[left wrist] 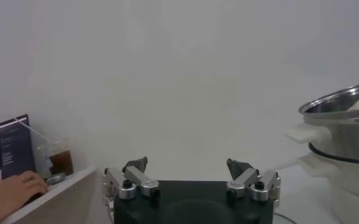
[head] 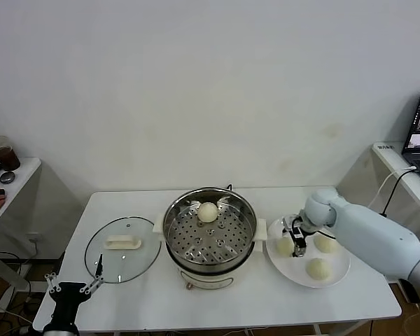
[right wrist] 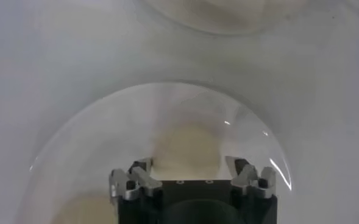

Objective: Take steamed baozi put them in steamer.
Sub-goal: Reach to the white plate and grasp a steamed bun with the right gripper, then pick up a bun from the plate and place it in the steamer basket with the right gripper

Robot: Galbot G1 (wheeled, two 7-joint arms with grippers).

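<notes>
Head view: a white tabletop [head: 350, 297] carries three things in a row. In the middle stands the round steel steamer [head: 210, 238]; one pale baozi [head: 207, 212] sits on its perforated tray near the far rim. On the robot's left a glass lid [head: 122, 249] lies flat, its white handle running left to right. On the robot's right a white plate [head: 339, 274] holds three more buns. The right pincer [head: 295, 241] reaches down over the plate's left bun [head: 285, 246], its jaws straddling it. The left pincer [head: 73, 285] hangs off the tabletop's front left corner, released.

Left wrist view: that pincer [left wrist: 190, 175] stands wide apart, holding nothing; the steamer's rim shows to one side.

Right wrist view: the right pincer's fingers [right wrist: 141, 175] flank a round bun [right wrist: 187, 149] on the plate; I cannot tell whether they grip it.
</notes>
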